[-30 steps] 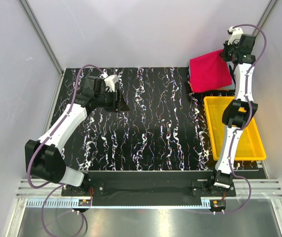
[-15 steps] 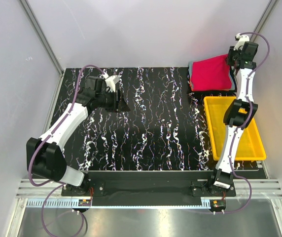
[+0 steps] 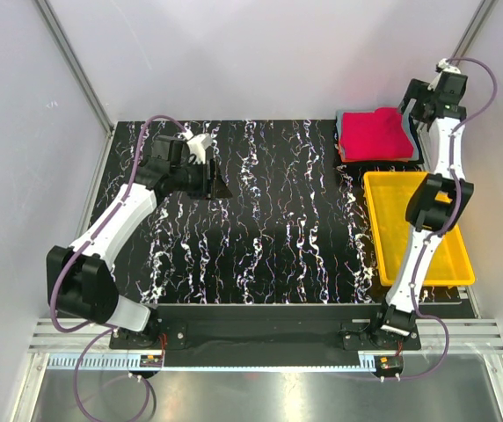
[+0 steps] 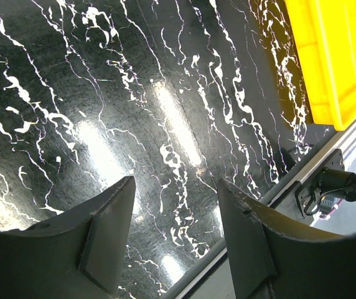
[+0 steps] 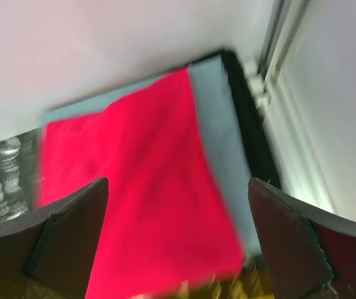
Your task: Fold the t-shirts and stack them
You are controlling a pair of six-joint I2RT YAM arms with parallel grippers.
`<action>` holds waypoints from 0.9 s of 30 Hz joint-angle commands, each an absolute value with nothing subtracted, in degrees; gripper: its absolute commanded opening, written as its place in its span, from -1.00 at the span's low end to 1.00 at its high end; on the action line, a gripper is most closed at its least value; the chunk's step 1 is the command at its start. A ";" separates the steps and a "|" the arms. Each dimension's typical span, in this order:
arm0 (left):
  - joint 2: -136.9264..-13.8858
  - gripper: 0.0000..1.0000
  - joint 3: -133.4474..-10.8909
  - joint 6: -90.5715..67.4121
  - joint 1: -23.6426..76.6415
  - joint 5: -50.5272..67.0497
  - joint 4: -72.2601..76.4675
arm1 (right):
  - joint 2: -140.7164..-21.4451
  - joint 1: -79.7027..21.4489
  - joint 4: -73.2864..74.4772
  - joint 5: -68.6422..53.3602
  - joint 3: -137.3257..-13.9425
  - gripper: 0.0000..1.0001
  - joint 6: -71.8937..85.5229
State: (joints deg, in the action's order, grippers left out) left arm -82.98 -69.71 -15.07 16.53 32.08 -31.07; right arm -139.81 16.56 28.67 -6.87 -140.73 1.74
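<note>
Two folded t-shirts sit stacked just beyond the far end of the yellow tray, hard against the back corner of the counter. The red t-shirt lies flat on top, squared off. The grey-blue t-shirt shows beneath it as a band along the right side and along the edge farthest from the tray. The right end effector hangs over the stack's right rim with its jaws spread and nothing between them. No cloth is pinched in the right wrist view, which suggests the red shirt has been set down rather than carried.

Tucking the pile beyond the tray looks meant to keep finished shirts away from the folding area. Across the counter, well apart from the tray, the left end effector also hangs released and empty above bare marbled surface, apparently parked out of the way. Its wrist camera catches the tray at the upper right corner of the frame.

The right wrist view is blurred. A dark strip along the pile's right edge may be another garment or simply the counter; it cannot be told which. No brand, label or legible writing appears on either shirt, the tray or the arms.
</note>
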 commanded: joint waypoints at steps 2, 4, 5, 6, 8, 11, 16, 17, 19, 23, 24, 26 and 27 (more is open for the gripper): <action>-79.28 0.22 -69.70 -14.59 16.35 29.63 -28.48 | -121.58 15.73 41.03 -7.37 -133.64 0.99 14.23; -78.93 0.23 -69.44 -14.41 16.35 29.00 -28.48 | -113.93 15.21 42.45 -9.49 -123.90 0.99 16.60; -78.84 0.23 -69.35 -14.24 16.35 28.74 -28.39 | -111.21 14.94 42.28 -10.19 -120.36 0.99 16.79; -78.75 0.23 -69.43 -14.24 16.35 28.91 -28.21 | -105.96 14.59 41.84 -9.76 -116.93 0.99 17.31; -78.58 0.23 -69.52 -14.33 16.26 30.49 -27.34 | -100.57 13.10 39.91 -10.71 -106.91 0.99 18.98; -77.00 0.23 -68.73 -14.68 16.08 33.13 -24.89 | -89.76 10.56 37.10 -17.48 -95.30 0.99 23.37; -69.81 0.25 -66.10 -15.11 16.08 36.55 -19.26 | -71.04 3.61 31.30 -23.11 -79.48 0.99 30.21; -68.74 0.26 -65.57 -15.47 16.08 37.52 -17.16 | -68.93 2.73 31.20 -24.16 -75.62 0.99 31.54; -66.11 0.97 -64.61 -15.29 16.17 38.75 -15.65 | -63.49 2.46 30.42 -28.62 -69.74 0.99 33.13; -61.80 0.98 -62.67 -15.12 16.08 37.80 -12.48 | -55.47 2.46 28.22 -31.02 -61.45 0.99 34.63; -61.18 0.98 -62.49 -14.86 16.17 37.53 -12.31 | -53.37 2.46 28.04 -30.94 -60.39 1.00 34.37; -59.33 0.98 -61.97 -14.50 16.08 36.92 -11.69 | -51.69 2.46 27.07 -30.85 -58.28 0.99 34.19; -58.89 0.98 -61.44 -14.41 16.17 36.65 -11.25 | -51.42 2.46 26.55 -31.02 -58.01 0.99 34.10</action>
